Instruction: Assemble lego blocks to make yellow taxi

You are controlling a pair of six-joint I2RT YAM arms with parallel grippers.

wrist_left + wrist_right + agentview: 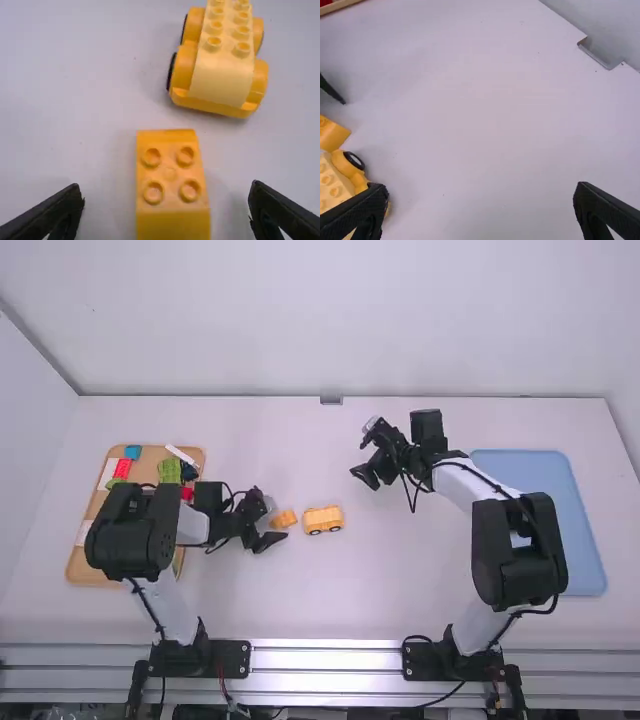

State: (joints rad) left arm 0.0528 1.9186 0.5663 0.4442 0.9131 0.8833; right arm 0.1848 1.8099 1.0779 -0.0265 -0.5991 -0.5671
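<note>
Here you are at the white table (pixel 400 590), operator, and your left gripper (pixel 278 519) is right down around the little yellow block (pixel 172 185), fingers spread wide, one on each side of it, with a strip of table showing between each fingertip and the block. You've got four round studs facing up on that block, and it sits near the yellow wheeled body (pixel 220 75) but apart from it, no contact between the two. That body stands on its wheels close to the middle of the table, a paler studded piece along its top. Over to your right gripper (pixel 358 458), and it's empty, fingers well apart, farther up the table and to the right of the body; its wrist view gives you the body partly behind one finger, with the small block just beyond. Across on the left, you have the wooden tray (pixel 152 458) partly under your left arm, carrying a blue block (pixel 132 452), a red block (pixel 122 469), green pieces (pixel 170 471) and a white stick-like piece (pixel 181 454). And on the far right, there's your blue tray (pixel 545 475) lying flat, partly behind the right arm
</note>
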